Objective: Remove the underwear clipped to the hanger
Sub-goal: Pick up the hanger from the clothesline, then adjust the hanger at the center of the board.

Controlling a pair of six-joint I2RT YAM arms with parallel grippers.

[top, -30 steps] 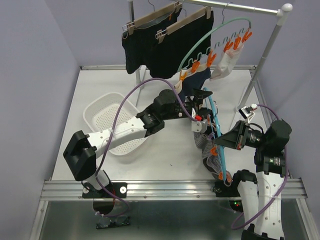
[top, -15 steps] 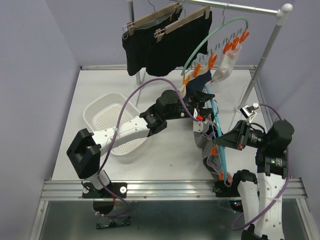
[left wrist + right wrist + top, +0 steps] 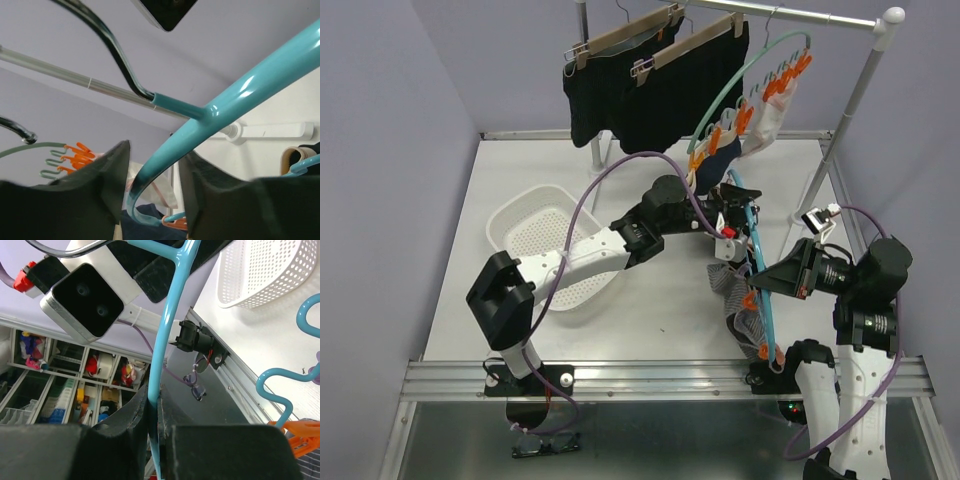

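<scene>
Five pieces of underwear are in view. Two black shorts (image 3: 620, 100) hang clipped to wooden hangers (image 3: 620, 35) at the upper centre of the overhead frame. A navy piece (image 3: 718, 160) and a white-pink piece (image 3: 770, 118) are held by orange pegs (image 3: 745, 118) on the green hanger (image 3: 720, 95) just right of them. A grey-striped piece (image 3: 730, 290) dangles from the blue hanger (image 3: 753, 230), low and right of centre.

All of it looks like soft, light cloth (nothing to break), so it should sag and stretch rather than resist. The best hold, I judge, is a pinch of fabric just below a peg, drawn downward until the cloth slips out.

The right gripper (image 3: 154, 395) is clamped on the blue hanger's bar. The left gripper (image 3: 154, 150) straddles the same bar higher up, its jaws apart on either side and not pinching it.

The overhead view alone places every garment and the basket (image 3: 515, 215) at centre left. Only the left wrist view shows the gap between fingers and bar, and only the right wrist view shows the tight clamp.
</scene>
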